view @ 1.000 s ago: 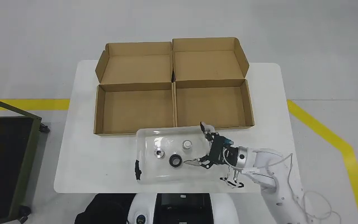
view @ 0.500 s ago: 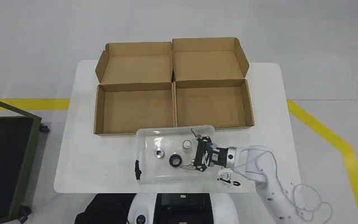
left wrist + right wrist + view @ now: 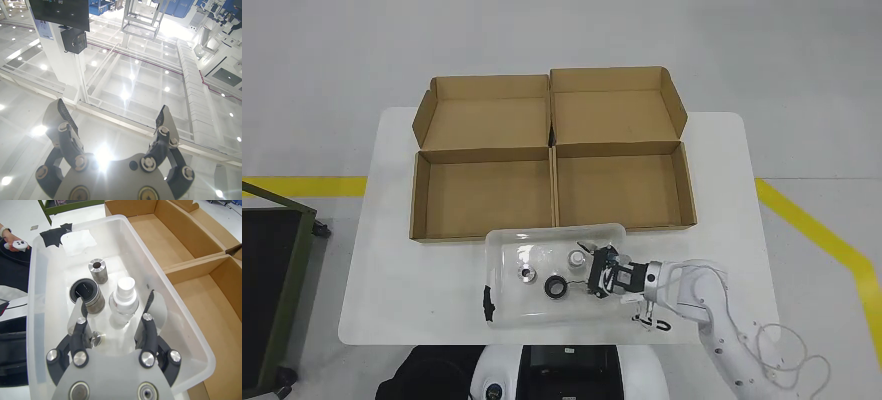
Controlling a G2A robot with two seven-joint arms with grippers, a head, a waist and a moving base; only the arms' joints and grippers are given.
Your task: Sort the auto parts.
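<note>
A clear plastic bin (image 3: 504, 300) stands at the table's near edge. Inside it are a steel cylinder with a bore (image 3: 98, 273), a wider bearing with a dark bore (image 3: 88, 298), a white spray bottle (image 3: 123, 302) and a small metal bolt (image 3: 96, 341). My right gripper (image 3: 115, 296) is open inside the bin, its fingers on either side of the bottle without touching it. From above, the right gripper (image 3: 587, 268) sits just right of the bearing (image 3: 556, 288) and the bottle (image 3: 576, 259). My left gripper (image 3: 111, 103) is open, holding nothing, and faces the ceiling.
Two open cardboard boxes, one on the left (image 3: 482, 195) and one on the right (image 3: 622, 188), stand side by side behind the bin, lids folded back. Black tape (image 3: 54, 236) and a white paper patch (image 3: 77, 243) sit at the bin's left end.
My right gripper has moved down at the bin's right end, and now straddles the spray bottle. The parts have not shifted.
</note>
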